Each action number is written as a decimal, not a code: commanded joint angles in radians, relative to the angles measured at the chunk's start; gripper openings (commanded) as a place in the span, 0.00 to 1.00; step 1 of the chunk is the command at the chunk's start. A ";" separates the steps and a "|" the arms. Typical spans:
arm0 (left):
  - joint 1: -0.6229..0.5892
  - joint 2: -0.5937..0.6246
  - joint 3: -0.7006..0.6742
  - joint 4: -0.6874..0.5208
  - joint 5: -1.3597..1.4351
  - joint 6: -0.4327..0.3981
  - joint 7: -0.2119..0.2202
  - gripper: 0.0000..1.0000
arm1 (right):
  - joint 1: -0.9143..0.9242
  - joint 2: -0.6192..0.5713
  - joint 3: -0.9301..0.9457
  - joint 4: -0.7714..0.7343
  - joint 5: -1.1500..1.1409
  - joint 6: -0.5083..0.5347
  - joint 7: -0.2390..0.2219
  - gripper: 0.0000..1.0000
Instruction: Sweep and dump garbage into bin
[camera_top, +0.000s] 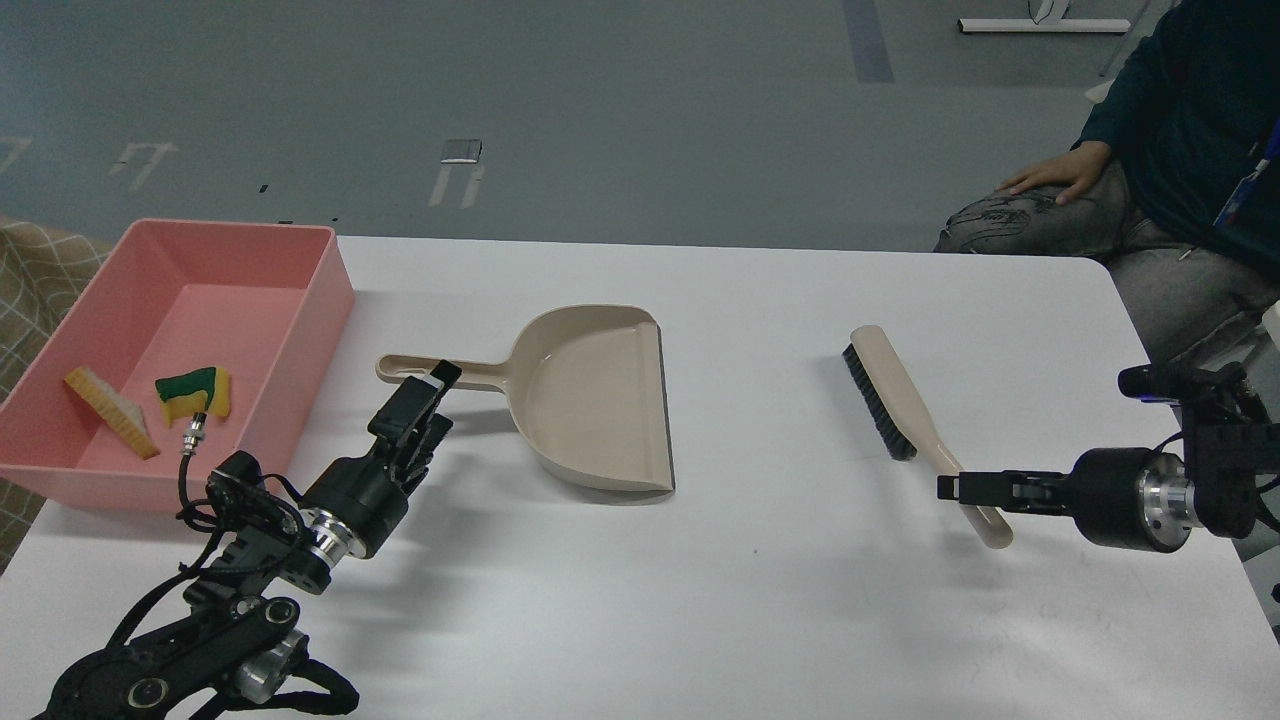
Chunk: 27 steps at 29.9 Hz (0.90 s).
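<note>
The garbage lies inside the pink bin (318, 300) at the table's left: a yellow and green sponge (200, 389) and a whitish-beige scrap (108, 408). The beige dustpan (590, 400) lies flat and empty at the table's middle, its handle pointing left. My left gripper (436, 398) is beside that handle with its fingers apart and nothing in it. My right gripper (962, 488) is open at the handle end of the beige brush (895, 395), whose black bristles sit low, at or just above the table.
A seated person (1150, 200) is just beyond the table's far right corner. A checked cloth (30, 280) shows past the left edge, behind the bin. The white table (760, 600) is bare in front of the dustpan and brush.
</note>
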 joint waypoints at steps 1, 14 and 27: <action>0.043 0.072 -0.004 -0.075 0.000 -0.032 -0.016 0.97 | 0.014 -0.052 0.021 0.002 0.020 0.000 0.009 0.97; 0.048 0.218 -0.447 -0.165 -0.115 -0.308 -0.052 0.97 | 0.017 0.007 0.423 -0.063 0.106 0.000 0.015 0.98; -0.439 0.033 -0.553 0.276 -0.129 -0.486 0.007 0.97 | 0.185 0.406 0.797 -0.544 0.103 -0.012 0.135 0.97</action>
